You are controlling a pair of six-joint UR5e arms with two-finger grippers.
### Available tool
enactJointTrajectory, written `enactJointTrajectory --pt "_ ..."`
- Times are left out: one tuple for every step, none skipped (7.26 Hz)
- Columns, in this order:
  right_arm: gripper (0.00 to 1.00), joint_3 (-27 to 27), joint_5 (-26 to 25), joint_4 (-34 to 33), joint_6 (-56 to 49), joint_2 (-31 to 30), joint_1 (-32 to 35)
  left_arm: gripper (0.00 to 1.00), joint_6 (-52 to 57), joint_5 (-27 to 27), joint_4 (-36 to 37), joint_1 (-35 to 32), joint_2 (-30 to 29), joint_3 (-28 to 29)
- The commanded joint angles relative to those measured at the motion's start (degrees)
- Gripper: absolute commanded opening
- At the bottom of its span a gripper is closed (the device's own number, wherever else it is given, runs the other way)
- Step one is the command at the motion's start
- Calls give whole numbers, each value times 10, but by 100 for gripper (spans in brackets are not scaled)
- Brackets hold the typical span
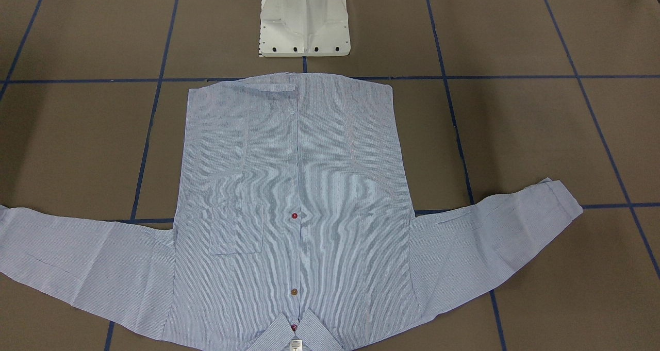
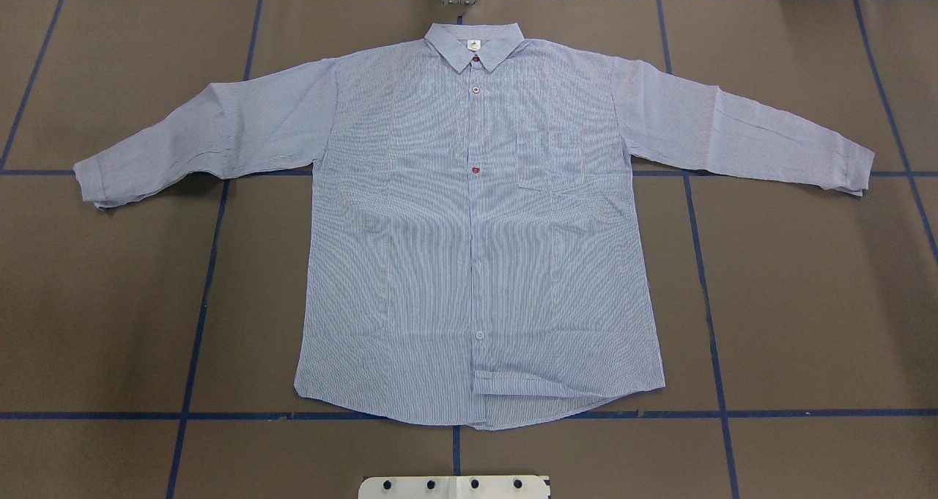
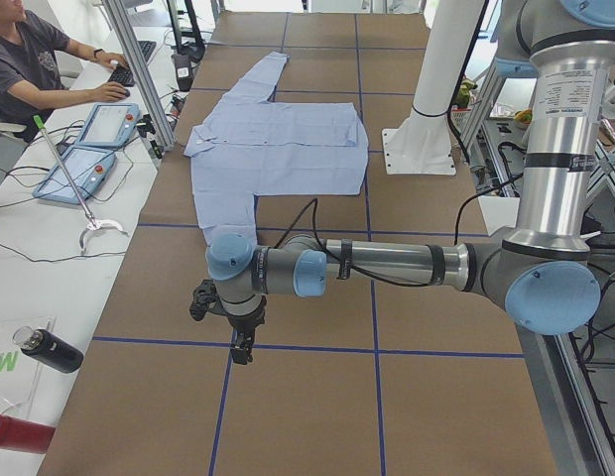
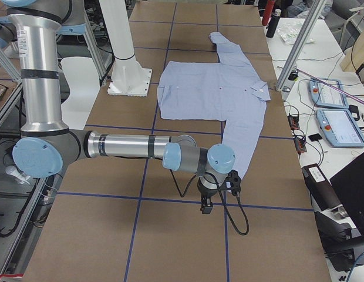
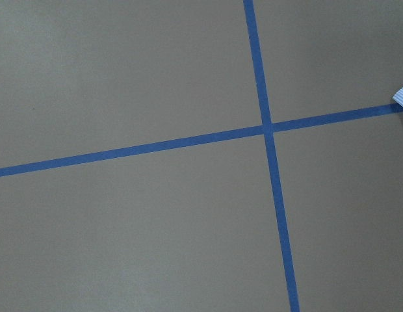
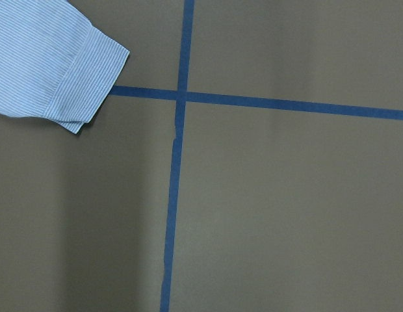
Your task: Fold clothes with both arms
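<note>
Blue-striped shirt (image 2: 476, 228) lies between left hand (image 3: 242, 351) and right hand (image 4: 206, 206); their spread unclear.

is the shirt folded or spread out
Spread out: the shirt lies flat on the table, buttoned front up, with its sleeves stretched out to both sides.

1. Light over my desk (image 2: 806, 301) is bright and even, coming from above, with no glare on the brown surface.
2. The shirt (image 2: 476, 250) shimmers with wavy moiré bands across its fine stripes in the overhead and front-facing views.
3. There's a soft shadow just under the sleeve (image 2: 205, 129) on my left.
4. In the right wrist view the cuff (image 6: 84, 71) is sharp, and a dim vertical band shades the frame's left.
5. The left wrist view is flat, evenly lit and slightly soft.
</note>
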Motion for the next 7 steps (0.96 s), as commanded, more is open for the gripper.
enactJointTrajectory --pt "100 0 1 0 0 0 0 100 0 0 -1 0 0 0" --pt "100 0 1 0 0 1 0 100 1 0 -2 0 -1 -1" --pt "100 4 2 1 -1 5 0 100 0 1 -2 0 -4 -10" --pt "100 -5 2 12 5 5 0 100 -4 3 -1 0 -6 -36" --pt "100 -10 1 30 5 6 -1 100 -5 2 -1 1 -7 -56" --pt "100 -14 1 44 9 6 -1 100 -4 1 -1 1 -8 -77" --pt "100 -16 1 79 10 7 -7 100 -5 0 -3 2 -16 -90"
